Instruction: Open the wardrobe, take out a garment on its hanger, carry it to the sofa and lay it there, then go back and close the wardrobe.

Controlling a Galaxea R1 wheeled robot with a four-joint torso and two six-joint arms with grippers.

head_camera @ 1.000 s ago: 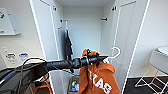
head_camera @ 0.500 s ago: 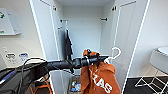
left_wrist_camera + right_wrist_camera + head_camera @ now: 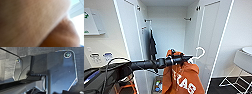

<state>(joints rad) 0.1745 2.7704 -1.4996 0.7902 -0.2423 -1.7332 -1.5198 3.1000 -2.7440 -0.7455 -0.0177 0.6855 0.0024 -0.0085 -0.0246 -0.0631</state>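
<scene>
The wardrobe (image 3: 129,30) stands in front of me with both white doors swung wide and its pale inside showing. In front of it hangs the garment (image 3: 182,77), a burnt-orange hoodie with white letters, on the white hanger (image 3: 199,53), whose hook curves up to the right. My left arm reaches in from the left, and my left gripper (image 3: 187,58) is shut on the hanger at the hoodie's collar. Blurred tan-orange cloth of the garment (image 3: 37,22) lies close against the left wrist camera. The right wrist view shows dark robot parts over a grey floor.
A dark garment (image 3: 152,46) hangs on the rail at the left inside the wardrobe. Small items (image 3: 157,86) lie on the wardrobe floor. A white seat (image 3: 244,60) on wire legs stands at the right. Wall switches (image 3: 95,57) are at the left.
</scene>
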